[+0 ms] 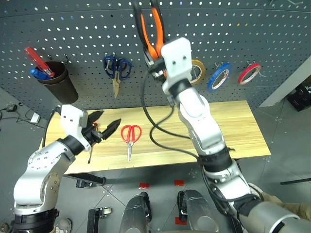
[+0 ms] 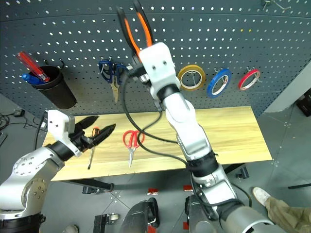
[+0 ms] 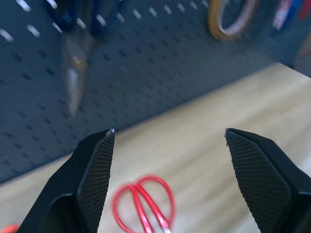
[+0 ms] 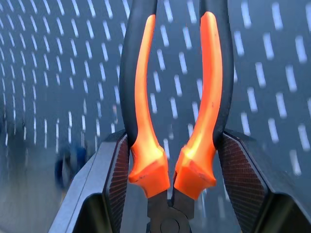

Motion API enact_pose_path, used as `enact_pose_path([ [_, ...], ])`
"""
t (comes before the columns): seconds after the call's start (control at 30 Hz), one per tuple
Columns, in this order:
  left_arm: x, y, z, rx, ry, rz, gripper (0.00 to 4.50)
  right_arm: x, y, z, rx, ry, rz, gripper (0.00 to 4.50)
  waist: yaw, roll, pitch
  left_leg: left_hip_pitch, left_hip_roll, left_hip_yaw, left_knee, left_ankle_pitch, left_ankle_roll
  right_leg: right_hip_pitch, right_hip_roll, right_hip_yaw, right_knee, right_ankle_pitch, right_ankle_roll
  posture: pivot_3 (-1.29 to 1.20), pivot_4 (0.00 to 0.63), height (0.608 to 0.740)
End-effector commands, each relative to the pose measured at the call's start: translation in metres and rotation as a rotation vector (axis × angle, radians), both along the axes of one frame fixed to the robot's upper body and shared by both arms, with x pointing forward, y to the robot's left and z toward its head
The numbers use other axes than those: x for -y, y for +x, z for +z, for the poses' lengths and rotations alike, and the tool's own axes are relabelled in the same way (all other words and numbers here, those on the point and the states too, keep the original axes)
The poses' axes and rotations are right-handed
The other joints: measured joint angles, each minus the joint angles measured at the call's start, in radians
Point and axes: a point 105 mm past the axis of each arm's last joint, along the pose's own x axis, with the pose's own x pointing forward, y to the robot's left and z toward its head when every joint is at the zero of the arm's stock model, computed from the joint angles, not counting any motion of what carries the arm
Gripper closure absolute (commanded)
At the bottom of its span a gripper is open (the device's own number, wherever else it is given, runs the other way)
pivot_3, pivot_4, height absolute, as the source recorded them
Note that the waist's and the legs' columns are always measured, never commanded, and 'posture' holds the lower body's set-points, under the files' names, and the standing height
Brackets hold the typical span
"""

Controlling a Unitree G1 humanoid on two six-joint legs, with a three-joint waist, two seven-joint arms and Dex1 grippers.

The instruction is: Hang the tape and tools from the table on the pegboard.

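My right gripper is raised in front of the dark grey pegboard and shut on the orange-and-black pliers, near their joint, with the handles pointing up. The red-handled scissors lie on the wooden table, left of centre. A slim screwdriver lies to their left. Just above the table's left part, my left gripper hovers open and empty, between the screwdriver and the scissors. The blue tape hangs on the pegboard at the right.
On the pegboard hang dark blue-handled scissors, a yellow tape ring and a red tape ring. A dark cup with red and blue items is mounted at the board's left. A black cable loops from my right arm over the table.
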Motion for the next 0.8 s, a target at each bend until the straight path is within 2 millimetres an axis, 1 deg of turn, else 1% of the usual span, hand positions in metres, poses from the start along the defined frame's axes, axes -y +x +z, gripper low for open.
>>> enact_pose_path([
  [0.03,0.011,-0.002,0.025,0.042,0.016,-0.041,0.68,0.001,0.003,0.036,0.144,0.066,-0.021,2.05,0.003,-0.001,-0.001,0.0,0.0,0.0,0.0,0.0,0.0,0.0,0.0,0.0,0.0,0.0,0.0,-0.13,0.22,0.74],
  [0.13,0.018,0.005,0.033,0.038,0.055,-0.063,0.68,-0.003,0.014,0.046,0.19,0.062,-0.045,2.05,0.01,-0.001,0.0,0.0,0.0,0.0,-0.001,0.0,0.0,0.0,0.0,0.0,-0.001,0.0,0.0,-0.11,0.233,0.74],
  [0.17,0.021,0.008,0.036,0.042,0.067,-0.072,0.68,-0.003,0.018,0.048,0.207,0.058,-0.054,2.05,0.012,-0.001,0.0,0.0,0.0,0.001,-0.001,0.0,0.0,0.0,0.0,0.001,-0.001,0.0,0.0,-0.1,0.247,0.74],
  [0.27,0.029,0.014,0.044,0.051,0.087,-0.105,0.68,-0.004,0.031,0.049,0.208,0.047,-0.08,2.05,0.019,-0.005,0.004,0.0,0.0,0.002,-0.001,0.0,0.0,0.0,0.0,0.002,-0.002,0.0,0.0,-0.08,0.268,0.74],
  [0.4,0.031,0.021,0.046,0.047,0.098,-0.116,0.68,-0.006,0.04,0.043,0.201,0.035,-0.095,2.05,0.024,-0.006,0.014,0.0,0.0,0.002,-0.001,0.0,0.0,0.0,0.0,0.002,-0.002,0.0,-0.001,-0.07,0.285,0.74],
  [0.5,0.031,0.024,0.046,0.042,0.107,-0.12,0.68,-0.006,0.047,0.034,0.184,0.015,-0.11,2.05,0.029,-0.007,0.021,0.0,0.001,0.002,-0.001,0.0,0.0,-0.001,0.0,0.002,-0.002,-0.001,-0.001,-0.05,0.303,0.74],
  [0.63,0.034,0.027,0.04,0.024,0.125,-0.141,0.68,0.004,0.061,0.007,0.134,-0.032,-0.16,2.05,0.037,-0.007,0.03,0.0,0.0,0.003,-0.001,0.0,0.0,-0.001,0.0,0.002,-0.002,-0.001,-0.001,-0.04,0.313,0.74],
  [0.8,0.035,0.025,0.035,0.008,0.132,-0.157,0.68,0.015,0.071,-0.015,0.092,-0.064,-0.212,2.05,0.049,-0.006,0.04,0.0,0.001,0.003,-0.001,0.0,0.0,-0.001,0.0,0.002,-0.001,-0.001,-0.001,-0.04,0.316,0.74],
])
